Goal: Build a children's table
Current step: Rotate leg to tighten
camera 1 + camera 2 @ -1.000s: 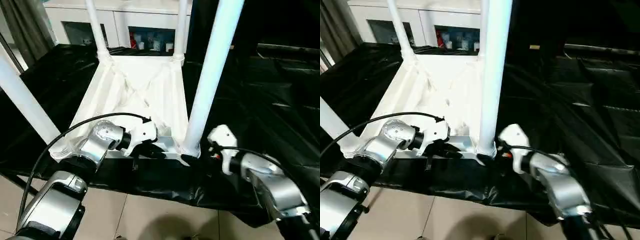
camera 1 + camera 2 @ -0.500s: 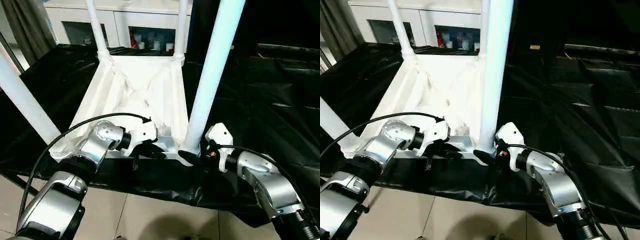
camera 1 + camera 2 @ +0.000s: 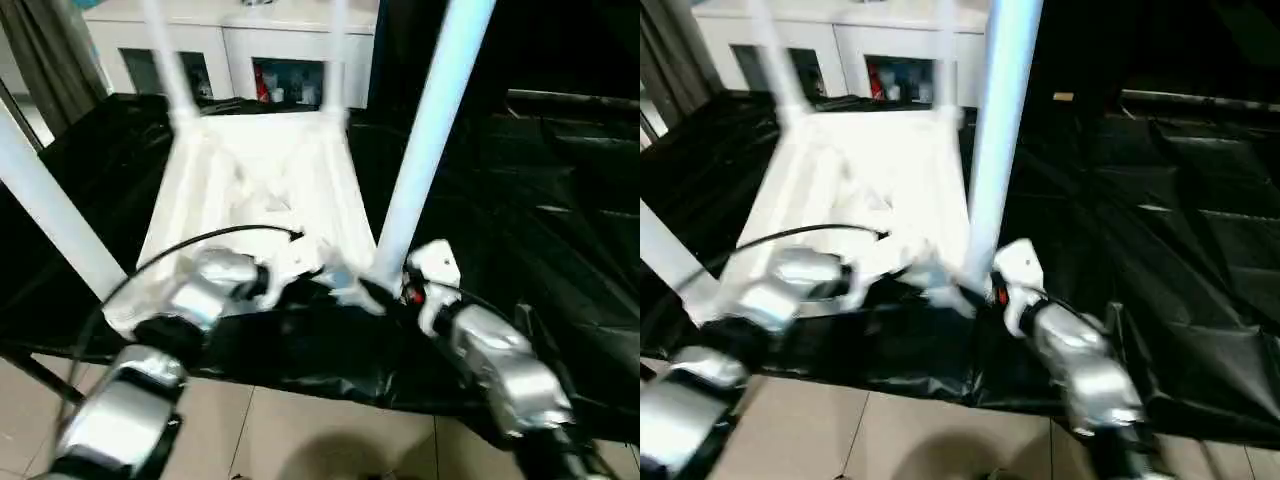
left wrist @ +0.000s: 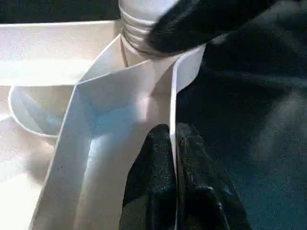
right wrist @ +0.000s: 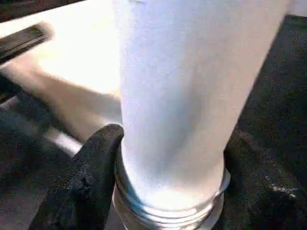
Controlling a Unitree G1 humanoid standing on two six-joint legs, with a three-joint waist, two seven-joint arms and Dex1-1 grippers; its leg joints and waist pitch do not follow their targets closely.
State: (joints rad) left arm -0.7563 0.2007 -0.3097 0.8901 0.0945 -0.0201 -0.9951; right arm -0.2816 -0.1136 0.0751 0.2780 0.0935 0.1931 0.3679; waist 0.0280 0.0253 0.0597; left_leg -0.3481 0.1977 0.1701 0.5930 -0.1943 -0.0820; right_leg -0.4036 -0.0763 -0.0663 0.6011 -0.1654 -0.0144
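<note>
At tabletop's near rim, left claw (image 4: 173,163) pinches it (right claw (image 5: 168,182) clamps leg (image 5: 187,96)).

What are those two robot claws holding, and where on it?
The left end effector pinches the upturned children's table's near rim. The right end effector wraps the base of the near right leg, just above its socket.

One children's table top (image 3: 260,190), underside up. Four white legs on it: two near (image 3: 425,150) (image 3: 45,210), two far (image 3: 165,60) (image 3: 337,60). Two grippers at the near edge: left gripper (image 4: 173,132), right gripper (image 3: 378,297). One black sheet (image 3: 520,200) underneath. One white cabinet (image 3: 230,40) behind.
</note>
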